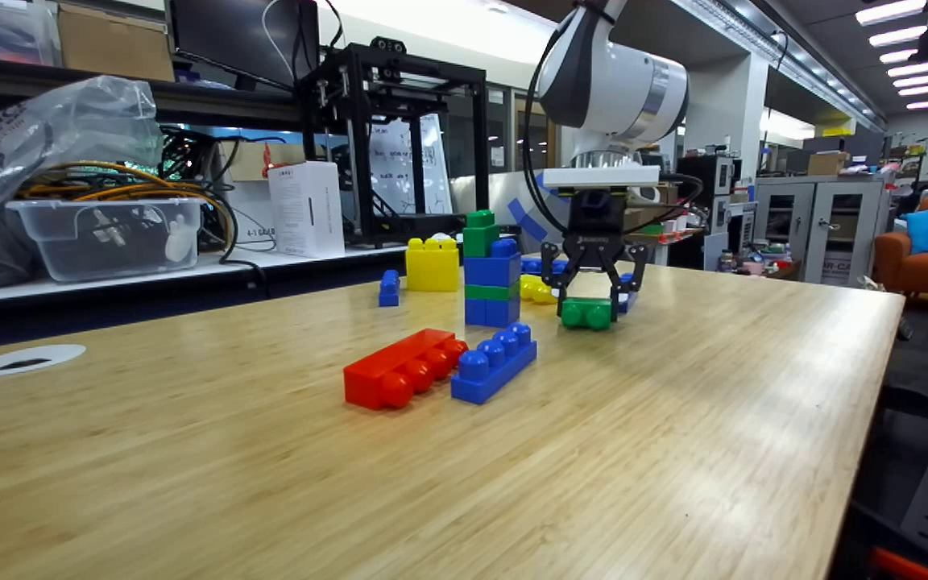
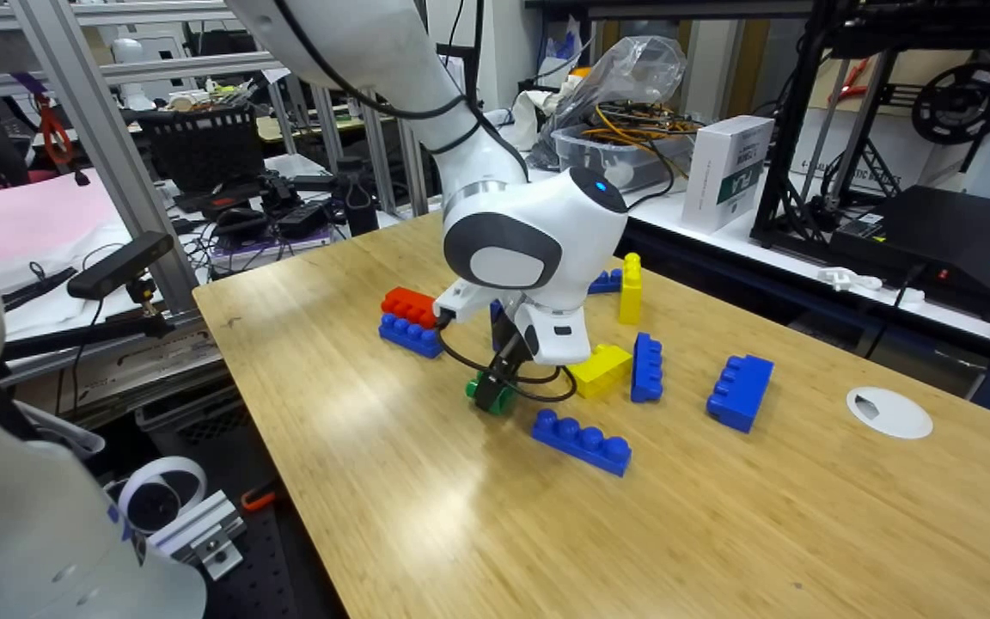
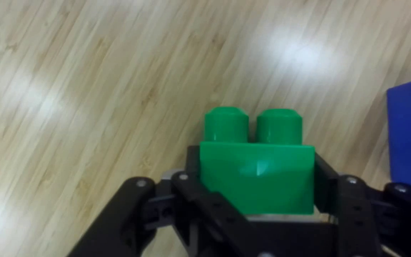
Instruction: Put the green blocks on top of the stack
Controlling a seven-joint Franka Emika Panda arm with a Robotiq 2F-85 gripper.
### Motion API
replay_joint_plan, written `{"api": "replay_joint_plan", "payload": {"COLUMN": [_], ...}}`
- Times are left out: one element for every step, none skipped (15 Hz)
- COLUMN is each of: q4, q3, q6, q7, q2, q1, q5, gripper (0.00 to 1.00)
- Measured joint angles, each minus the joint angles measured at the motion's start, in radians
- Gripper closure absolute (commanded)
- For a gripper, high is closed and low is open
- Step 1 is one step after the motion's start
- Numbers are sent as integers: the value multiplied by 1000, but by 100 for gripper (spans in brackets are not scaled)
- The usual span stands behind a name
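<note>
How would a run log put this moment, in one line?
gripper: holds green brick | stack: upright, green-topped | placing: not yet done

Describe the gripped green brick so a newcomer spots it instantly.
On the wooden table, find the tall blue-and-green stack, then the black gripper to its right in an exterior view. The green brick is clamped there, studs facing sideways: the only green brick visible outside the stack.

There is one stack [image 1: 493,271], showing two green layers [image 1: 480,242] and two blue layers [image 1: 491,312]. Apart from it, one green brick [image 3: 257,171], one red brick [image 1: 399,364], two yellow bricks [image 2: 606,370] and, in an exterior view, five blue bricks [image 2: 583,442] can be counted
</note>
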State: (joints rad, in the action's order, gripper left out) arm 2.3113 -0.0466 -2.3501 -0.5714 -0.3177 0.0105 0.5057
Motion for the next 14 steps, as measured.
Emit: {"api": "replay_joint_plan", "payload": {"q4": [0, 0, 0, 0, 0, 0, 0, 1, 3, 6, 10, 16, 24, 37], "q3": [0, 0, 0, 0, -1, -1, -2, -3, -4, -4, -4, -3, -3, -3], "q6": [1, 1, 1, 1, 1, 0, 0, 0, 1, 2, 2, 3, 4, 4], "q7": [-24, -46, -58, -70, -83, -97, -110, -116, -117, -117, -118, -121, -128, -137], "q2": [0, 0, 0, 1, 2, 3, 5, 8, 13, 21, 33, 50, 73, 103], "q1": [-2, -3, -3, -4, -4, -4, -4, -4, -4, -3, -2, 1, 6, 15], "q5": [32, 65, 81, 92, 97, 99, 99, 98, 93, 87, 66, 35, -8, -61], "gripper": [8, 7, 2, 0, 0, 0, 0, 0, 0, 0, 0, 0, 0, 0]}}
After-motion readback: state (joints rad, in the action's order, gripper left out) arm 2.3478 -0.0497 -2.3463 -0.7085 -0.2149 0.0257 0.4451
